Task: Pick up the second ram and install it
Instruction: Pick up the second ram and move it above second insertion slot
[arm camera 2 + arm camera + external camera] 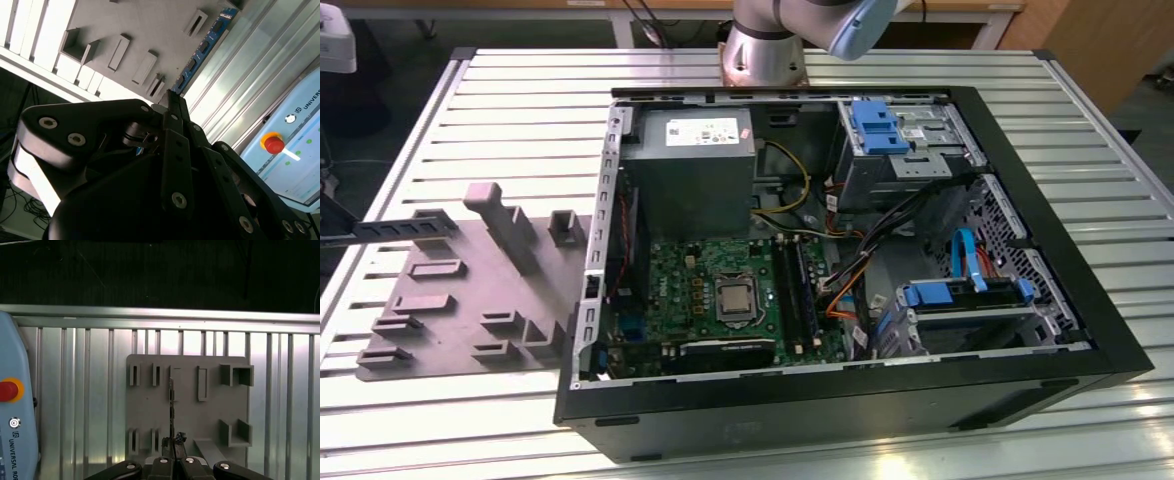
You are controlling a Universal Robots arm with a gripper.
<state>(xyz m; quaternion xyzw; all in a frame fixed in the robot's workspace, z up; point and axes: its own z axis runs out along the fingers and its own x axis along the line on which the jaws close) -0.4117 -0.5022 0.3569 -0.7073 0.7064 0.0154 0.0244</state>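
Jaws pinched narrow on one end of the second ram: in both wrist views the single gripper holds this one dark stick, which reaches straight out from the fingertips. The stick hangs over the one grey tray, apart from it, above the row of raised blocks. In the exterior view the ram lies roughly level above the tray's side nearest the exterior view's left. One slatted metal table carries the tray and, just beside it, one open computer case. Inside lie one green board and two blue plastic brackets; how many long black slots the board has I cannot tell. One arm rises behind the case. One red button sits on a pale pendant
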